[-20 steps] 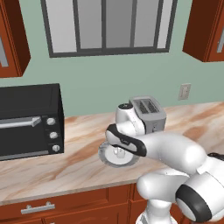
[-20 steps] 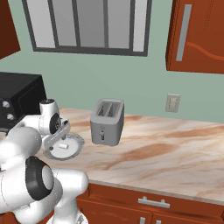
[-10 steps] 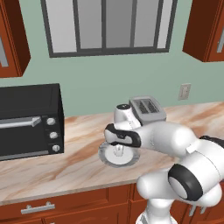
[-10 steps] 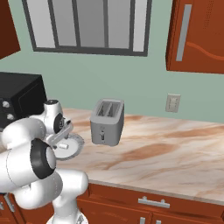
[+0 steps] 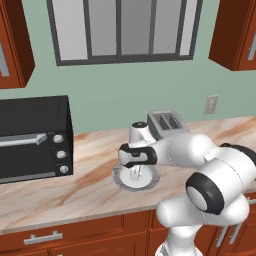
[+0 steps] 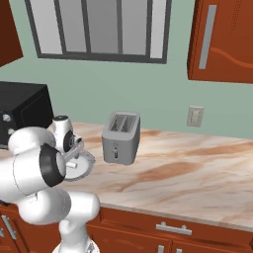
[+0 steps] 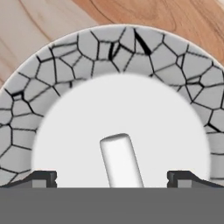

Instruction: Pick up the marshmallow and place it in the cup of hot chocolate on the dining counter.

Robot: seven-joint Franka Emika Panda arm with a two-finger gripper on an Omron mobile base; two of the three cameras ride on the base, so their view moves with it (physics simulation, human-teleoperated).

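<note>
Gripper point(image 7: 112, 177) poised over marshmallow point(image 7: 120, 160) on plate point(image 7: 131, 52), fingers spread wide.
The marshmallow seems off-angle between the 2 tips; closing could roll it away.

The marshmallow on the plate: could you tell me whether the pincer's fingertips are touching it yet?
Apart. In the hand view the marshmallow lies midway between the fingertips, with bare white plate visible on both sides.
</note>
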